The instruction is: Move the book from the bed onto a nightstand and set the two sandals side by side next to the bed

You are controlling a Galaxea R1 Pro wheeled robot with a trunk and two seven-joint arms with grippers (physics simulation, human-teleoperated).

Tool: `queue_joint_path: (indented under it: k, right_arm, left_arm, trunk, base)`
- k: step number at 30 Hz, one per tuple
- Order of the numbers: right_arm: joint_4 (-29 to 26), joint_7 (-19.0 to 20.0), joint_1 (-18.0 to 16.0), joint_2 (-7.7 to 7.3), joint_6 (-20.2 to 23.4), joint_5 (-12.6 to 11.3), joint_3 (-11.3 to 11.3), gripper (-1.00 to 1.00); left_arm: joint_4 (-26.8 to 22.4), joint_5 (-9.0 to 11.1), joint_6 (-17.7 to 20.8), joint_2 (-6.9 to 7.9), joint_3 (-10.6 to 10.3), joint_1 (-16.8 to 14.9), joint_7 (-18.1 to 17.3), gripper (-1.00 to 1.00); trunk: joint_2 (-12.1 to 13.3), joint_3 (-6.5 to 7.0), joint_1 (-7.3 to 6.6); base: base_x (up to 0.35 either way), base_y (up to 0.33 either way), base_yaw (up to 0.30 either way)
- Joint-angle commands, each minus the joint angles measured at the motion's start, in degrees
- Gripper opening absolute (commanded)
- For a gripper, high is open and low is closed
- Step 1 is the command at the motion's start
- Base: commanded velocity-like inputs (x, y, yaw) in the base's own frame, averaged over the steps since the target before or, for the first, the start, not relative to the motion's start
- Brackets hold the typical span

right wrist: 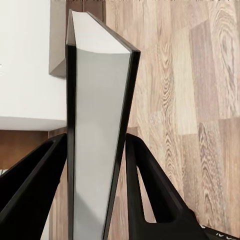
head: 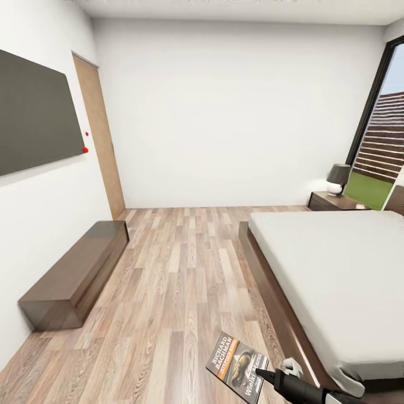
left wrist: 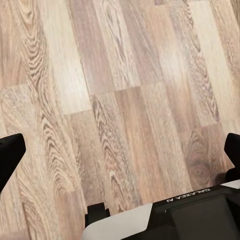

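Black right claw clamps the book above the wood floor | bed beside | nightstand far | left claw spread, empty.

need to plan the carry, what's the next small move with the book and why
Probably carry the book toward the nightstand by the window: the right pincer grips it, held over the floor near the bed foot, and the stand lies at the far end.

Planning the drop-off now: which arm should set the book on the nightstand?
Right. Its tool is already clamped on the book, and the nightstand lies ahead on the right, past the bed. The left tool is open over bare floor, holding nothing.
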Motion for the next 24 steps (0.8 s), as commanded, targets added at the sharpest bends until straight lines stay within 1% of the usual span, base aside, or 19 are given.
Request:
queue_joint_path:
  k: [1, 21, 24]
  right_arm:
    - [0.16, 0.27, -0.1, 0.01, 0.47, -0.61, 0.35, -1.0]
    - [0.16, 0.25, -0.1, 0.0, 0.47, -0.61, 0.35, -1.0]
    - [0.16, 0.25, -0.1, 0.01, 0.47, -0.61, 0.35, -1.0]
  left_arm:
    - [0.06, -0.54, -0.2, 0.02, 0.48, -0.04, -0.15, 1.0]
    - [0.04, -0.54, -0.2, 0.02, 0.48, -0.04, -0.15, 1.0]
    - [0.03, -0.54, -0.2, 0.02, 0.48, -0.04, -0.17, 1.0]
  trunk:
    - [-0.09, -0.01, 0.02]
    - [-0.09, 1.77, 0.02]
    - [-0.09, 1.83, 0.02]
  base:
    - [0.0, 0.0, -0.065]
    - [0.0, 0.0, -0.063]
    - [0.157, 0.0, -0.013]
